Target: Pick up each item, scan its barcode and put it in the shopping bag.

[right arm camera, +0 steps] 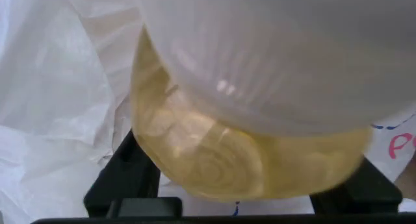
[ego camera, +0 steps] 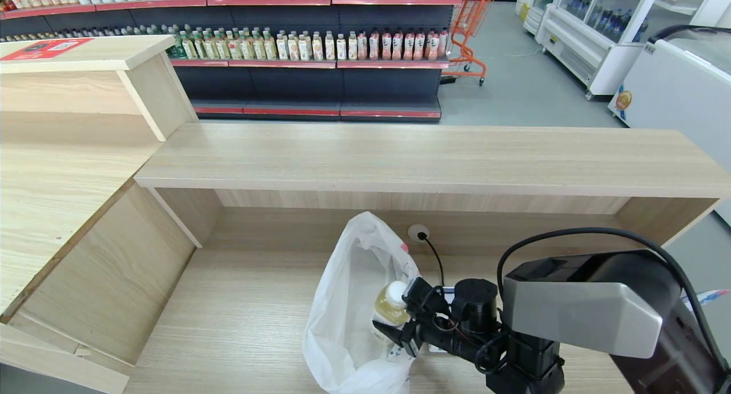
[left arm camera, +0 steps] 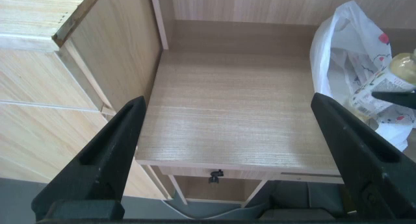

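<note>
At the shopping bag, the right gripper releases a bottle; the left gripper gapes wide.

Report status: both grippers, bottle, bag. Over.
Left gripper open and empty above lower counter. Right gripper opening around bottle at shopping bag mouth. Nothing seen blocking the bag.

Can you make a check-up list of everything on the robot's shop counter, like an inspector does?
Surface: pale wooden counter, with a raised ledge behind.
Job's things: white shopping bag standing open; bottle of yellow drink at its mouth.
Clutter: red sheet on the raised counter, left.
Grippers: right gripper opening around the bottle; left gripper open over the counter.
Cables: black cable from a hole at the counter's back.
Surroundings: shelves of bottles, orange cart, freezers.
</note>
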